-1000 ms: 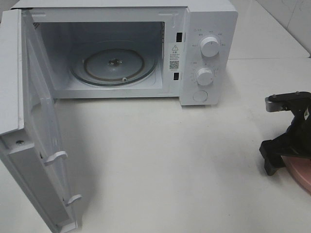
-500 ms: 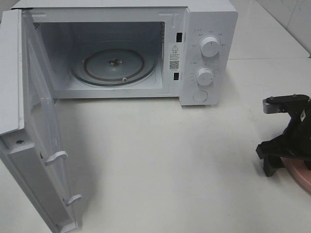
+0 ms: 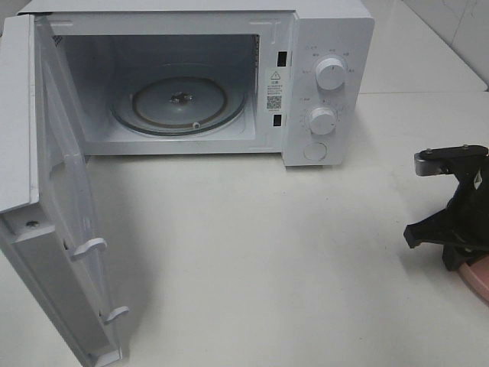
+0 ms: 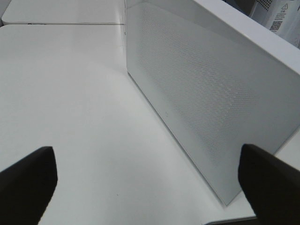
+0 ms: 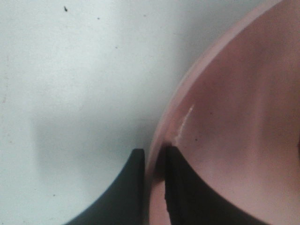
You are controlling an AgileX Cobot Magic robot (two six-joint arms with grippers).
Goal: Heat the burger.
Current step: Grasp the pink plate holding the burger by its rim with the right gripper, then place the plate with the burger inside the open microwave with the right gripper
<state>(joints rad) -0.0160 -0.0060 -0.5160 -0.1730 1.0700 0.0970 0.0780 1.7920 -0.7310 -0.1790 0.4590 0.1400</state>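
Closing since a second ago, the right pincer [image 5: 153,157] nips the rim of the pink plate [image 5: 234,117], burger out of view, while the left pincer [image 4: 146,154] gapes wide beside the door [image 4: 201,93] of the microwave [image 3: 328,46], which holds a glass turntable [image 3: 179,99].

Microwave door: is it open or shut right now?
Open. The microwave door stands swung out to the left, leaving the cavity and its bare glass turntable in plain sight.

Spread claw [image 4: 150,187] beside microwave door [image 4: 201,93]

Microwave [image 3: 328,46] sticker [image 3: 275,90] shows a warning triangle (text illegible).
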